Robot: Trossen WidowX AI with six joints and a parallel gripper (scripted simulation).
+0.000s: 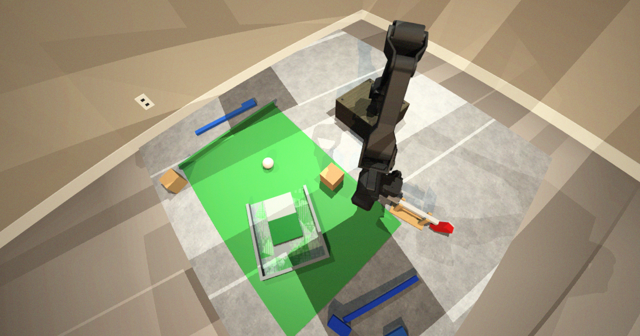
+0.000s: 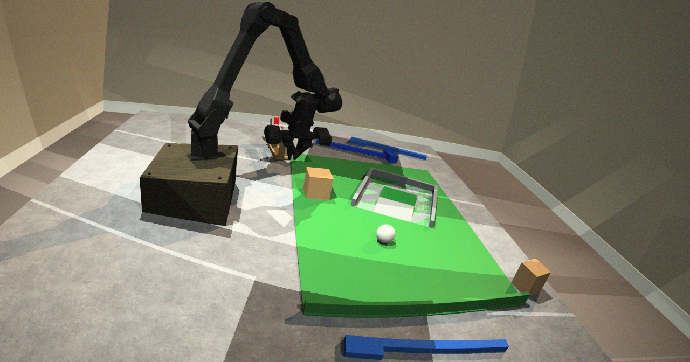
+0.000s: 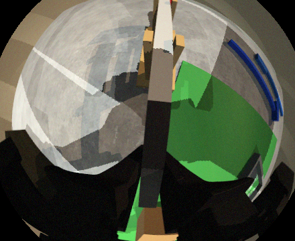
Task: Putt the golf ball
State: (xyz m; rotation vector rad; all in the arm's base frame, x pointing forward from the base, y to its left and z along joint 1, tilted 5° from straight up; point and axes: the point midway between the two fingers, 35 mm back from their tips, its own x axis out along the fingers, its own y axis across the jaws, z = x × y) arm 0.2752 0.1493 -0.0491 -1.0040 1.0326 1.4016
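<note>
The red putter has a red head (image 1: 442, 227) (image 2: 276, 121), a pale shaft (image 1: 418, 211) (image 3: 163, 27) and a dark handle (image 3: 157, 134). My gripper (image 1: 383, 201) (image 2: 295, 154) (image 3: 150, 149) is shut on the handle, with a finger on each side. The shaft still lies in the wooden stand (image 1: 405, 218) (image 2: 277, 151) (image 3: 179, 44). The white golf ball (image 1: 268, 163) (image 2: 385, 233) rests on the green mat (image 1: 223, 177) (image 2: 347, 273). The pale ramp (image 1: 280, 205) (image 2: 393, 211) leads up to the raised green (image 1: 285, 229) (image 2: 398, 195), inside low grey walls.
One wooden block (image 1: 332, 176) (image 2: 318, 183) stands on the mat near the arm; another (image 1: 173, 181) (image 2: 531, 276) is by the far corner. A blue putter (image 1: 228, 116) (image 2: 443, 346) lies behind the mat's raised edge. Two more blue putters lie beyond the opposite end.
</note>
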